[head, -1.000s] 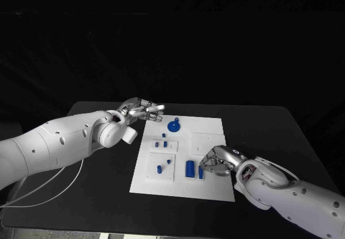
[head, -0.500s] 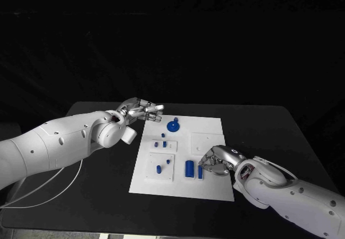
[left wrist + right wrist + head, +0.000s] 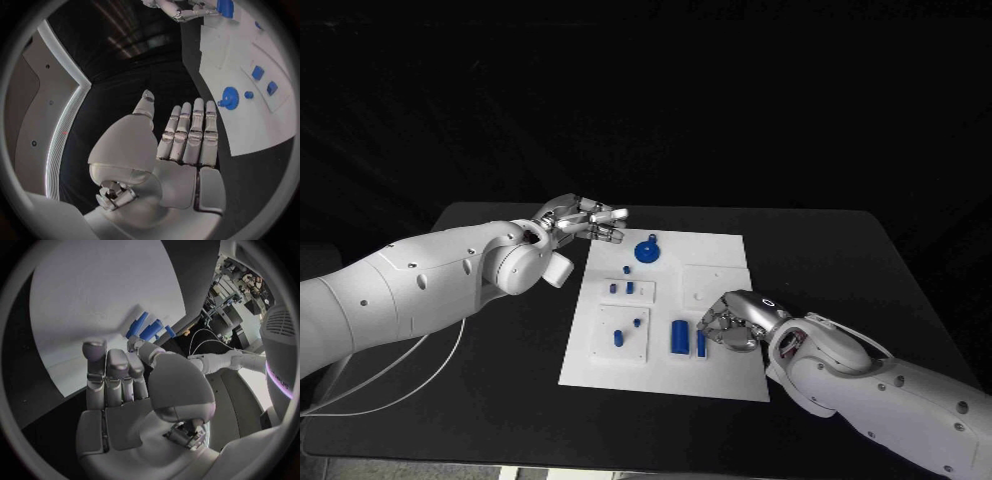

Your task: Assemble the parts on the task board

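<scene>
The white task board (image 3: pixel 721 268) lies mid-table. A blue round part (image 3: pixel 648 252) stands near its far edge, small blue pieces (image 3: pixel 620 289) sit left of centre, and two more (image 3: pixel 620 339) are on the near-left plate. A thick blue cylinder (image 3: pixel 681 338) and a thin blue piece (image 3: pixel 701 343) stand near the front. My right hand (image 3: pixel 736 322) hovers just right of them with curled fingers (image 3: pixel 109 372), holding nothing; the pieces (image 3: pixel 150 329) lie just past its fingertips. My left hand (image 3: pixel 589 220) floats by the board's far-left corner, fingers (image 3: pixel 190 130) straight and empty, beside the round part (image 3: pixel 229 97).
A white cable (image 3: pixel 387 385) loops over the table's near-left area below my left arm. The black table (image 3: pixel 834 260) has bare surface to the right of the board and along its front edge.
My right hand has stayed in place, close to the thin blue piece. The left hand has barely moved.
</scene>
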You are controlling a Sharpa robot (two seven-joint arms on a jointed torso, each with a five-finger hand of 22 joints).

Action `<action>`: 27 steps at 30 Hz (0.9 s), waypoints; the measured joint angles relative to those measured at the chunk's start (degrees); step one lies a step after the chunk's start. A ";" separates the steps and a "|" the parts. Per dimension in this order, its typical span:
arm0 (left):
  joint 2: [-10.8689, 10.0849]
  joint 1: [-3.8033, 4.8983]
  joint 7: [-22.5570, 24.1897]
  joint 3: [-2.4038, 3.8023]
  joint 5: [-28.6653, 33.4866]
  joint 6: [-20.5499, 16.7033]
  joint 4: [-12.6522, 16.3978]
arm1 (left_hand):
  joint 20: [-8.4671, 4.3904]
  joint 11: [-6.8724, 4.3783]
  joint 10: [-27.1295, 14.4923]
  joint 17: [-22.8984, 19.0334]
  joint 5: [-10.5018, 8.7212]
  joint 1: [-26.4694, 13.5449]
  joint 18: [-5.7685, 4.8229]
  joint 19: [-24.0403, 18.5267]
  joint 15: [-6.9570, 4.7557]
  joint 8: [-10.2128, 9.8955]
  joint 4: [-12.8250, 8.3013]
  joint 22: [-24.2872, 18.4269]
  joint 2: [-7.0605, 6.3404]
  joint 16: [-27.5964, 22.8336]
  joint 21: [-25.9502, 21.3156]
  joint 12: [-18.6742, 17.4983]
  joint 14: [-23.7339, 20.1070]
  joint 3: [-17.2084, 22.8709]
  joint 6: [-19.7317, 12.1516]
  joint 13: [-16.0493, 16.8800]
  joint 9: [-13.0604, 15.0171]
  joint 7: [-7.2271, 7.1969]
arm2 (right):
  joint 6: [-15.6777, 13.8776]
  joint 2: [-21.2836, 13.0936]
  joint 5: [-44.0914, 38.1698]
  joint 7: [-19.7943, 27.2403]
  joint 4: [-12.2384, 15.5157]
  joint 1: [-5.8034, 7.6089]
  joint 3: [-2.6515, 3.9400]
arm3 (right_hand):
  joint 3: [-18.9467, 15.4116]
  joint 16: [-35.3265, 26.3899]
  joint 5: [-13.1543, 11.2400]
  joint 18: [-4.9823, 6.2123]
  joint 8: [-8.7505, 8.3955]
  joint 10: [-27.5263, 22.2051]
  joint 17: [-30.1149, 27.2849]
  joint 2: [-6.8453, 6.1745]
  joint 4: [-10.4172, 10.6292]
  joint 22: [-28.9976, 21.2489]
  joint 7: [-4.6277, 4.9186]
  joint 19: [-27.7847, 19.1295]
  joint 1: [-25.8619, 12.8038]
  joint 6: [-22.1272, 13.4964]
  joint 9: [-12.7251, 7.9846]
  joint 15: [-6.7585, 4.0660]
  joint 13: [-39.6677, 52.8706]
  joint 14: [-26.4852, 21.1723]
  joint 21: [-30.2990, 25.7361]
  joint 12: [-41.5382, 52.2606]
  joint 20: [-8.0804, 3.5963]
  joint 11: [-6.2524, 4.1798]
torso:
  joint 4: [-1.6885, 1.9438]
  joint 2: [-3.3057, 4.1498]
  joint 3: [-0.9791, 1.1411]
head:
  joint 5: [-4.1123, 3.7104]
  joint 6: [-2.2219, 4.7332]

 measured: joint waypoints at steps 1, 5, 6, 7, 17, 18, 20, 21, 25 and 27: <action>0.00 0.00 0.00 0.00 0.00 0.00 -0.01 | 0.00 0.00 0.00 0.00 0.00 0.00 0.00 0.00 0.00 0.00 0.00 0.00 0.00 0.00 0.00 0.00 0.00 0.00 0.00 0.00 0.00 0.00 | 0.01 0.03 -0.11 -0.11 -0.02 -0.01 0.00 | 0.00 0.00 0.00 0.00 0.00 0.00 0.00 0.00 0.00 0.00 0.00 0.00 0.00 0.00 0.00 0.00 0.00 0.00 0.00 0.00 0.00 0.00 | 0.00 0.00 0.00 | 0.00 -0.03; 0.00 0.00 0.00 0.00 0.00 0.00 -0.01 | 0.00 0.00 0.00 0.00 0.00 0.00 0.00 0.00 0.00 0.00 0.00 0.00 0.00 0.00 0.00 0.00 0.00 0.00 0.00 0.00 0.00 0.00 | 0.11 0.16 -0.61 -0.75 -0.16 -0.06 -0.02 | 0.00 0.00 -0.06 0.00 0.00 0.00 0.00 0.00 0.00 0.00 -0.04 0.00 0.00 0.04 0.02 0.00 -0.02 0.00 0.00 0.00 0.00 0.00 | 0.00 0.00 -0.01 | -0.01 -0.09; 0.00 0.00 0.00 0.00 0.00 0.00 -0.02 | 0.00 0.00 0.00 0.00 0.00 0.00 0.00 0.00 0.00 0.00 0.00 0.00 0.00 0.00 0.00 0.00 0.00 0.00 0.00 0.00 0.00 0.00 | 0.13 0.20 -0.72 -0.92 -0.20 -0.08 -0.03 | 0.00 0.00 -0.28 0.00 -0.01 0.00 0.00 0.00 0.00 0.00 -0.12 0.00 0.00 0.12 0.00 0.00 -0.05 0.00 0.00 0.00 0.00 0.00 | 0.00 0.00 -0.01 | -0.01 -0.09; 0.01 -0.01 0.00 0.00 0.00 0.00 -0.02 | 0.00 0.00 0.00 0.00 0.00 0.00 0.00 0.00 0.00 0.00 0.00 0.00 0.00 0.00 0.00 0.00 0.00 0.00 0.00 0.00 0.00 0.00 | 0.14 0.23 -0.84 -1.11 -0.24 -0.12 -0.05 | 0.00 0.00 -0.28 0.00 -0.01 0.00 -0.01 0.00 0.00 0.00 -0.20 0.00 0.00 0.20 -0.01 0.00 -0.08 0.00 0.00 0.00 0.00 0.00 | 0.00 0.00 -0.01 | -0.02 -0.09; 0.07 -0.09 0.00 0.00 -0.01 0.02 -0.12 | 0.00 0.00 0.00 0.00 0.00 0.00 0.00 0.00 0.00 0.00 0.00 0.00 0.00 0.00 0.00 0.00 0.00 0.00 0.00 0.00 0.00 0.00 | -0.11 0.82 -2.25 -3.40 -0.19 -0.42 0.01 | -0.25 0.05 -0.27 0.00 0.01 0.21 -0.02 0.00 -0.20 0.11 -0.36 0.00 0.00 0.77 0.17 0.00 -0.09 0.00 0.00 0.00 0.00 -0.21 | -0.01 0.00 0.03 | -0.16 -0.25; 0.08 -0.10 0.00 0.00 -0.01 0.02 -0.12 | 0.00 0.00 0.00 0.00 0.00 0.00 0.00 0.00 0.00 0.00 0.00 0.00 0.00 0.00 0.00 0.00 0.00 0.00 0.00 0.00 0.00 0.00 | -0.18 0.88 -2.36 -3.59 -0.19 -0.45 0.03 | -0.76 0.23 -0.27 0.00 0.01 0.21 -0.02 0.00 -0.05 0.11 -0.49 0.00 0.00 0.98 0.16 0.00 -0.09 0.00 0.00 0.00 0.00 -0.21 | -0.01 0.00 0.03 | -0.18 -0.26; 0.08 -0.11 -0.01 0.00 -0.01 0.02 -0.15 | 0.00 0.00 0.00 0.00 0.00 0.00 0.00 0.00 0.00 0.00 0.00 0.00 0.00 0.00 0.00 0.00 0.00 0.00 0.00 0.00 0.00 0.00 | -0.39 1.03 -2.58 -3.98 -0.17 -0.53 0.07 | -1.97 0.23 -0.27 0.00 -0.05 0.21 -0.02 0.00 0.32 0.11 -0.60 0.00 0.00 1.41 0.08 0.00 -0.14 0.00 0.00 0.00 0.00 -0.21 | 0.00 0.01 0.03 | -0.19 -0.33; 0.09 -0.12 -0.01 0.00 -0.01 0.02 -0.15 | 0.00 0.00 0.00 0.00 0.00 -0.14 0.00 0.00 0.00 0.00 0.00 0.00 0.15 0.00 0.00 0.00 0.00 0.00 0.00 0.00 0.00 0.00 | -0.48 1.09 -2.67 -4.12 -0.17 -0.56 0.07 | -2.31 0.23 -0.27 0.00 -0.12 0.21 -0.02 0.00 0.42 0.11 -0.61 0.00 0.00 1.42 0.06 0.00 -0.17 0.00 0.00 0.00 0.00 -0.20 | 0.00 0.01 0.03 | -0.20 -0.34; 0.09 -0.15 -0.01 0.00 -0.01 0.02 -0.17 | 0.00 0.00 0.00 0.00 0.00 -0.20 0.00 0.00 0.00 0.00 0.00 0.00 0.20 0.00 0.00 0.00 0.00 0.00 0.00 0.00 0.00 0.00 | -0.96 1.18 -3.01 -4.74 -0.14 -0.70 0.07 | -3.59 0.22 -0.25 0.00 -0.17 0.41 -0.04 0.00 1.38 0.11 -0.91 0.00 0.00 1.72 -0.02 0.00 -0.17 0.00 0.07 0.00 0.00 -0.41 | 0.00 0.01 0.02 | -0.21 -0.36; 0.10 -0.16 -0.01 0.00 -0.01 0.02 -0.17 | 0.00 0.00 0.00 0.00 0.00 -0.20 0.00 0.00 0.00 0.00 0.00 0.00 0.20 0.00 0.00 0.00 0.00 0.00 0.00 0.00 0.00 0.00 | -1.26 1.18 -3.15 -5.03 -0.13 -0.76 0.07 | -4.15 0.22 -0.46 0.00 -0.17 0.41 -0.05 -0.01 1.94 0.11 -1.01 0.00 0.00 1.82 -0.01 0.00 -0.17 0.00 0.23 0.00 0.00 -0.41 | 0.00 0.01 0.00 | -0.21 -0.36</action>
